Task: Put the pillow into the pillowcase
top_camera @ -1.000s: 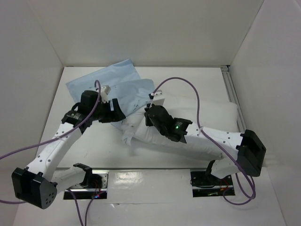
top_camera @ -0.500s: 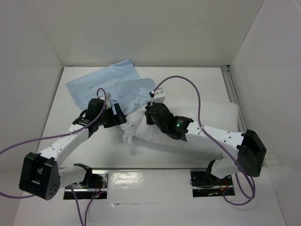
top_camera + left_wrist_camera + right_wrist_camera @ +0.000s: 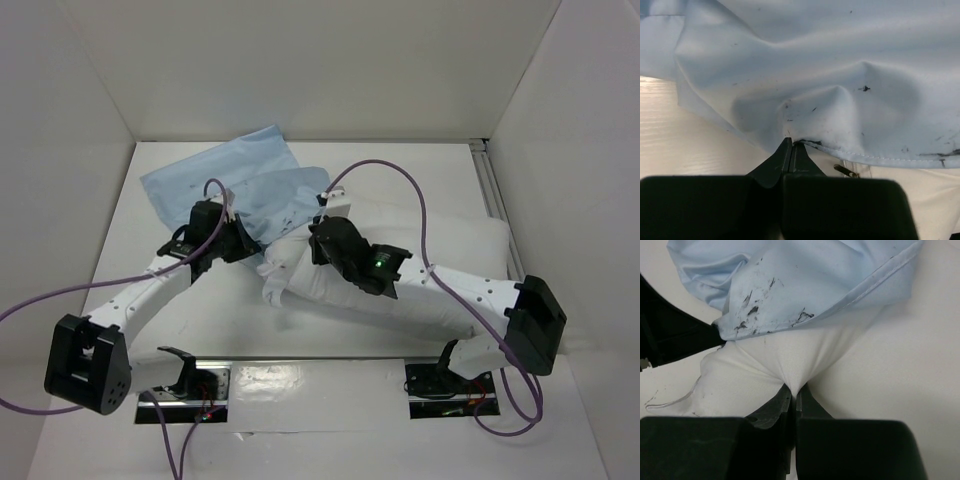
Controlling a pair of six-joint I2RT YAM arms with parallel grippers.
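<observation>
Since your left gripper (image 3: 791, 146) is pinched shut on the pillowcase (image 3: 850, 55) hem and your right gripper (image 3: 796, 391) on the pillow (image 3: 790, 360) corner, note the pillow lies lengthwise rightward from that opening.

One pillow (image 3: 455, 250), one pillowcase (image 3: 230, 172), two arms (image 3: 135, 303).
</observation>
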